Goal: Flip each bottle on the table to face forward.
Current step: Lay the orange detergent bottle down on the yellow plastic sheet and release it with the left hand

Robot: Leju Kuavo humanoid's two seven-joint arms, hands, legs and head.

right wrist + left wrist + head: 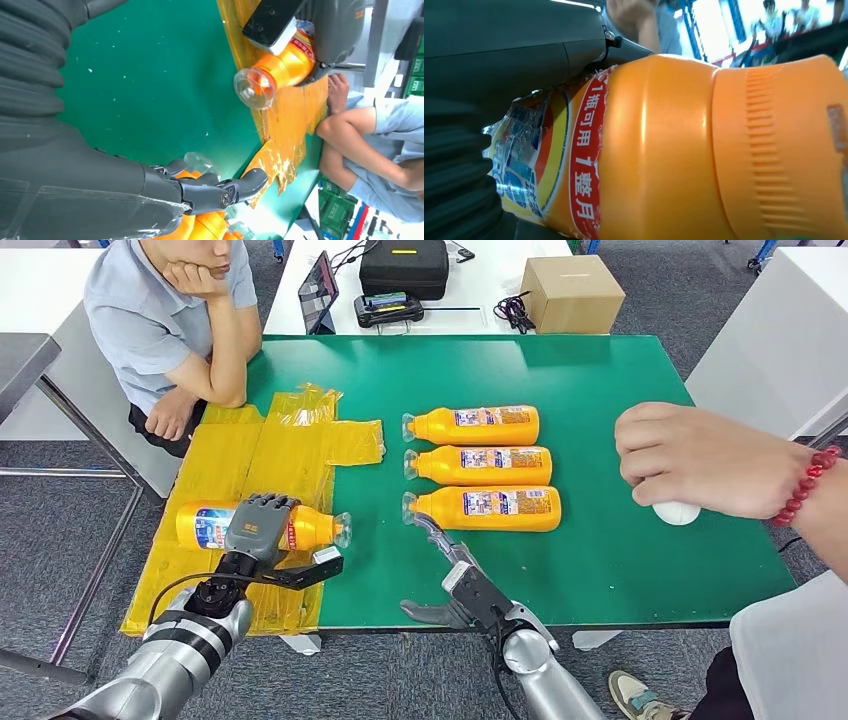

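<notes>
My left hand [258, 530] grips an orange bottle [312, 528] lying on the yellow plastic sheet [290, 445], its clear cap pointing right. Close up, that bottle [654, 150] shows its red and blue label beside my left hand [499, 60]. Three more orange bottles lie in a row on the green table [620, 560], caps to the left: far [480, 425], middle [485, 465], near [495, 508]. My right hand [455, 570] is open, fingers stretched toward the near bottle's cap, holding nothing. In the right wrist view my right hand [210, 192] reaches out, with the held bottle [280, 70] beyond it.
A person's hand [700, 460] with a red bead bracelet rests on the table's right side over a small white object [676, 512]. Another person [170, 320] sits at the left corner. A cardboard box [572, 292] and black case [404, 265] stand on the white table behind.
</notes>
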